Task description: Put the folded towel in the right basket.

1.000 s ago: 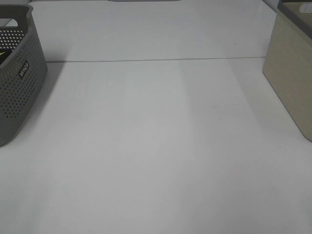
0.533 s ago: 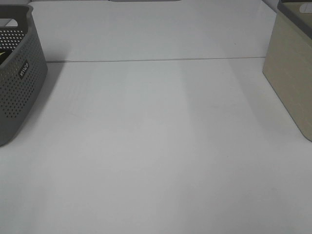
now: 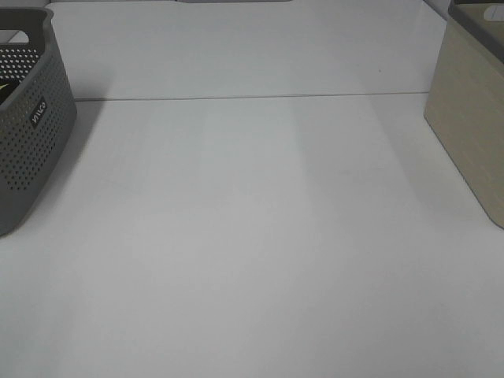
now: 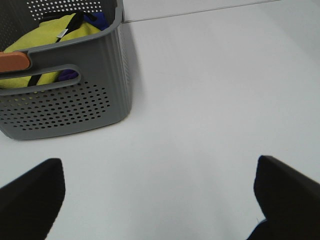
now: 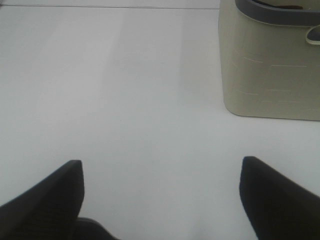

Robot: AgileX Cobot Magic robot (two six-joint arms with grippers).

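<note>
Grey perforated basket [image 4: 65, 95] holds yellow towel [image 4: 55, 35], likely pickup source. Beige right basket [image 5: 272, 65] waiting, far across counter [image 3: 252, 236]. Left hand [image 4: 160, 192], right hand [image 5: 162, 192] both spread wide, gripping nothing.

left basket [image 3: 31, 118]: far left on table [image 3: 252, 236]
right basket [image 3: 472, 118]: far right on table, well apart from left basket
cloths [image 4: 55, 32]: inside left basket
between baskets: table seam [image 3: 252, 97]
</note>
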